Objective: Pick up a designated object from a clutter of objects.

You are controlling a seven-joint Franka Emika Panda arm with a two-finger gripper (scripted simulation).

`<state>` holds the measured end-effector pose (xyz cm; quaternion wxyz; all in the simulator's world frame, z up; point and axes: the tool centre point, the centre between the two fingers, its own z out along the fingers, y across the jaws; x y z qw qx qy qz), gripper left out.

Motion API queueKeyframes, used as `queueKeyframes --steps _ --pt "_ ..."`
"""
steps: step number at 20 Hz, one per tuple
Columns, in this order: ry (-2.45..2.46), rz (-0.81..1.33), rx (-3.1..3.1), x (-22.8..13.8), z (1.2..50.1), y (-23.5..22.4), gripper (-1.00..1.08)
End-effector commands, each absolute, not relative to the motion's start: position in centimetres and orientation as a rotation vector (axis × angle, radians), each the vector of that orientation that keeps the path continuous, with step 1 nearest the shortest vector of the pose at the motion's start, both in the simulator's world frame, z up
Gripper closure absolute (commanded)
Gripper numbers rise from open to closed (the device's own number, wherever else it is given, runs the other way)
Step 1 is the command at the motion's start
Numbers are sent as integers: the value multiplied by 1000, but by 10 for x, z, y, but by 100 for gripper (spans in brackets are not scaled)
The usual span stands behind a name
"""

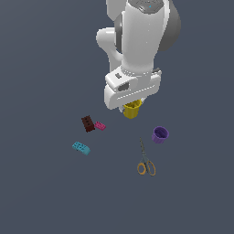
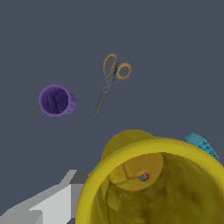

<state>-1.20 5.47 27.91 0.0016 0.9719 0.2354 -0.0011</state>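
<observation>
Yellow cup (image 2: 153, 183) fills wrist view, directly under pincer (image 1: 133, 104); pincer's grip state can't be told.

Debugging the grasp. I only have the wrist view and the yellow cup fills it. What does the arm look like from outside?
Observer: The gripper hangs directly over the yellow cup. The hand's body hides the fingertips, so I can't confirm a grip.
Operator: Any clutter I'm not seeing?
Observer: Yes. A dark brown brick with a pink brick right beside it, both on the exterior view's left of the cup and clear of it.
</observation>
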Motion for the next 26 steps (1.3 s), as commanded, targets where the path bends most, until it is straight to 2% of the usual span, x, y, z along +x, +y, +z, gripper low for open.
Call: queueKeyframes --steps 1,7,13,26 --pt "738 -2 3051 -10 300 80 108" --pt "737 -1 3052 -4 341 132 108" --pt "736 0 3054 1 366 162 108" --pt "736 0 3054 5 377 176 108"
